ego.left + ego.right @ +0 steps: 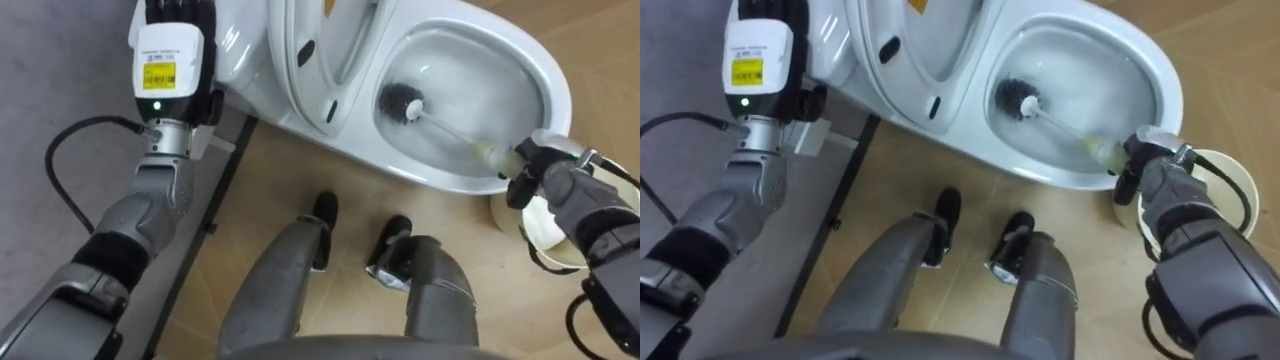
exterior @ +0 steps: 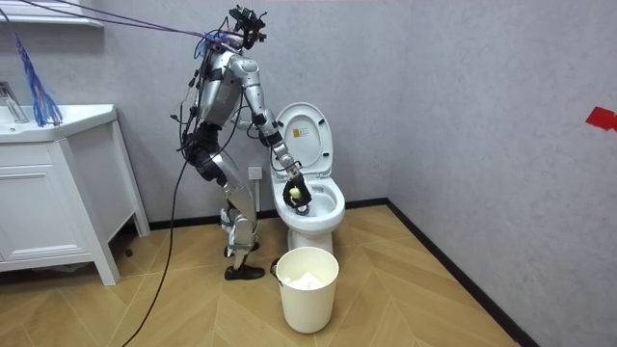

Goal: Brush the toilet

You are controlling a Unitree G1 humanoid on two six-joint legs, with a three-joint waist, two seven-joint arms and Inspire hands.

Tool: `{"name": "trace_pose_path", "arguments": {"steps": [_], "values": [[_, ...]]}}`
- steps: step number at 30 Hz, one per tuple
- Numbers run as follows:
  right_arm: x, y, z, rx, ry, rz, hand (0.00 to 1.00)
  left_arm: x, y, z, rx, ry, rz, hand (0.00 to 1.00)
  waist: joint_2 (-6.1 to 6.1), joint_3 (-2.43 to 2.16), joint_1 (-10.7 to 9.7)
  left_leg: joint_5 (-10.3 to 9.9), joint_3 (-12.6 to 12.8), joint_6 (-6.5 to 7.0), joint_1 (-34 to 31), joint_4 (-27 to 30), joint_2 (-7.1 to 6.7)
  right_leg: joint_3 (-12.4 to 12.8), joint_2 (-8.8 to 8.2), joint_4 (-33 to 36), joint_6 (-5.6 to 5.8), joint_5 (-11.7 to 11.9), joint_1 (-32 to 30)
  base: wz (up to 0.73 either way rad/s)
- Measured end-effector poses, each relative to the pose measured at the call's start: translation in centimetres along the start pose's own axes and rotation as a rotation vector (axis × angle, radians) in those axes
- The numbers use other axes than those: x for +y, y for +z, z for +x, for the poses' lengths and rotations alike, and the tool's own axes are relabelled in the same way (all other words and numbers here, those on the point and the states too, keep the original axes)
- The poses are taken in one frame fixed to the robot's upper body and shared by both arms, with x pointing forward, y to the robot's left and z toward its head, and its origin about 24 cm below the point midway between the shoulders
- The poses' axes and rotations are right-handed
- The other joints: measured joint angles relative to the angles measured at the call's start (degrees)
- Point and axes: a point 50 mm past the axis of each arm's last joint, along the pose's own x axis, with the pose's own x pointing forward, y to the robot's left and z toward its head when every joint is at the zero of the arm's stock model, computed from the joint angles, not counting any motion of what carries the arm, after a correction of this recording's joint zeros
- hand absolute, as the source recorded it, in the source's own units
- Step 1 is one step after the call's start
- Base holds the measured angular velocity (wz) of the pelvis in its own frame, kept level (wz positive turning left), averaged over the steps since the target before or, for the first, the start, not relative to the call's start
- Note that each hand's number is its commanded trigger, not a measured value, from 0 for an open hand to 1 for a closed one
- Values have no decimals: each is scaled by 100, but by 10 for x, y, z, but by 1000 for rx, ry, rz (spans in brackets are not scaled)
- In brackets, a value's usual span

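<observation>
Gripping brush handle (image 1: 450,130) in curled right hand (image 1: 548,178), bristles (image 1: 400,102) angled into toilet bowl (image 1: 555,85) for scrubbing; left hand (image 1: 172,55) by tank (image 1: 238,50), state unclear.

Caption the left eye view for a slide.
Right robot hand holds a brush in the toilet bowl; left robot hand beside it.

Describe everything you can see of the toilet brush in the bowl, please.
The toilet brush has a round head of dark bristles on a thin white rod, which turns pale yellowish-green near the grip; it looks like plastic. The head rests inside the white ceramic toilet bowl, against the inner wall on the robot's left side. The rod slants across the bowl to its right rim, where the right robot hand is curled round its end.
</observation>
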Motion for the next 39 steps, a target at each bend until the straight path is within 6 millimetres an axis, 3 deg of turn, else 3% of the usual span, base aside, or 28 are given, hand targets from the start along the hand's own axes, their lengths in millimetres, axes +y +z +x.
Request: {"name": "trace_pose_path", "arguments": {"steps": [3, 10, 16, 18, 20, 25, 28, 31, 34, 36, 39], "values": [[-12, 3, 0, -13, -42, -99, 100, 2, 1, 3, -7, 10, -1, 0, -7, 4, 30, 1, 64, 1, -78, 19, 2, 49, -2, 54, -7, 5, -105, -4], [-18, 13, -2, -31, -107, -278, 100, 6, 0, 5, -27, 20, 5, 0, -6, 1, 33, -19, -34, -34, -181, 129, 40, -30, 65, 25, -32, 17, -110, 3], [9, 14, -9, -55, -100, -301, 100, 7, -5, -2, -6, 29, -10, 0, 33, -26, -99, -29, -105, -47, -179, 135, 99, -157, 163, -176, -41, 56, 28, 2], [21, 8, -12, -54, -95, -296, 100, 4, -6, -7, 7, 17, -21, 0, 75, -58, -143, -28, -105, -46, -181, 127, 91, -171, 155, -188, -39, 56, 35, 4], [24, 6, -13, -53, -102, -297, 100, 3, -7, -7, 18, 18, -28, 0, 121, -90, -187, -27, -104, -44, -187, 123, 93, -186, 142, -188, -34, 59, 40, 0], [19, 5, -10, -41, -123, -273, 100, 2, -6, -8, 19, 12, -20, 0, 131, -96, -146, -26, -101, -46, -212, 128, 100, -196, 127, -155, -45, 62, 8, 0], [1, 0, -5, -15, -141, -257, 100, 3, -1, -3, -5, 23, -17, 0, 126, -91, -59, -23, -91, -40, -320, 163, 9, -172, 10, 50, -55, 16, -175, 6], [-28, 2, 0, 0, -177, -231, 100, 10, 3, 5, -30, 51, -20, 0, 49, -52, -43, 8, -5, -18, -439, 179, -34, -110, -110, 263, -68, -40, -394, 5], [-59, 7, 1, -2, -248, -227, 100, 19, 5, 12, -52, 90, -29, 0, -100, 13, -45, 59, 13, -28, -576, 202, -94, -94, -212, 444, -102, -86, -593, 9], [-83, 7, 0, -9, -293, -250, 100, 24, 2, 14, -71, 104, -2, 0, -225, 25, -49, 72, -1, -39, -659, 260, -97, -85, -227, 518, -121, -91, -690, 2], [-100, 9, -2, -15, -329, -284, 100, 25, 2, 14, -81, 107, 16, 0, -314, 34, -81, 71, -26, -39, -663, 332, -89, -85, -221, 542, -124, -93, -672, 0]]}}
